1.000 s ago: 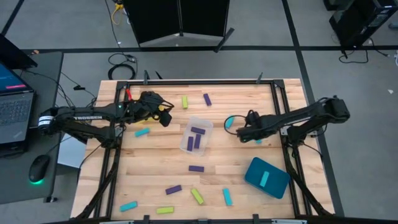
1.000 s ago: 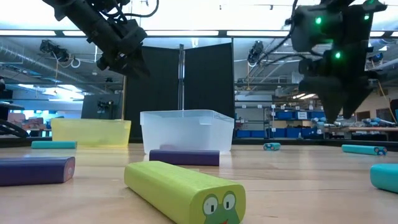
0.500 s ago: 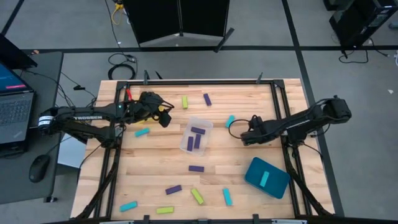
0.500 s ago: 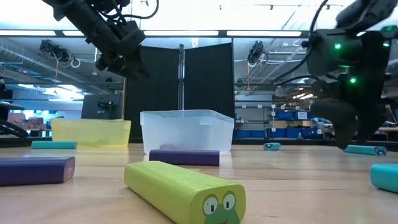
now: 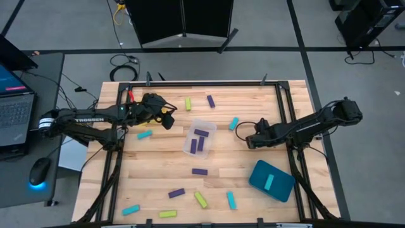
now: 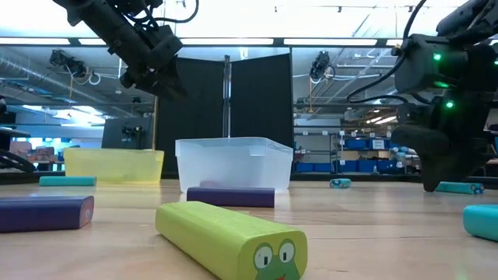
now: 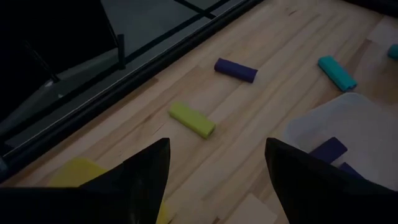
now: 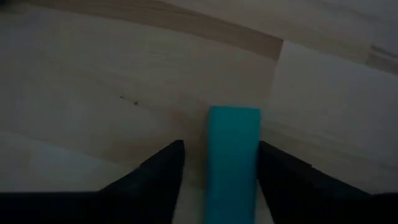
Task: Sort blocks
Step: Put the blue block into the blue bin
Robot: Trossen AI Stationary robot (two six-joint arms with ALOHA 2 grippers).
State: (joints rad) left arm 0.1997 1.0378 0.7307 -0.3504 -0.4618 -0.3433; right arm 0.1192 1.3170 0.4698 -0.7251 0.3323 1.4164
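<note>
Lime-green, purple and cyan blocks lie scattered flat on the wooden table (image 5: 158,164). My right gripper (image 5: 249,140) is down at the table right of the middle. It is open, its fingers (image 8: 163,168) standing on either side of one end of a cyan block (image 8: 233,162) that lies flat. In the high view the arm hides this block. My left gripper (image 5: 169,119) hangs open and empty, high over the far left part of the table above the yellow tray (image 6: 113,165). My right gripper comes at the cyan block's end (image 8: 233,124) from above, its fingers along the block's long sides. One finger (image 8: 280,171) stands right against the block's side; whether it touches, I cannot tell. The block lies flat on the table.
A clear tray (image 5: 190,134) in the middle holds three purple blocks. A teal tray (image 5: 281,187) near the right edge holds one cyan block. Another cyan block (image 5: 234,122) lies just beyond my right gripper. A lime block (image 6: 226,237) and a purple block (image 6: 43,211) lie near the front edge.
My right gripper has come down from well above the table to the table top, shifting slightly toward the right and near edges, uncovering the cyan block beside the clear tray. It now stands astride a cyan block. My left arm has kept still.
</note>
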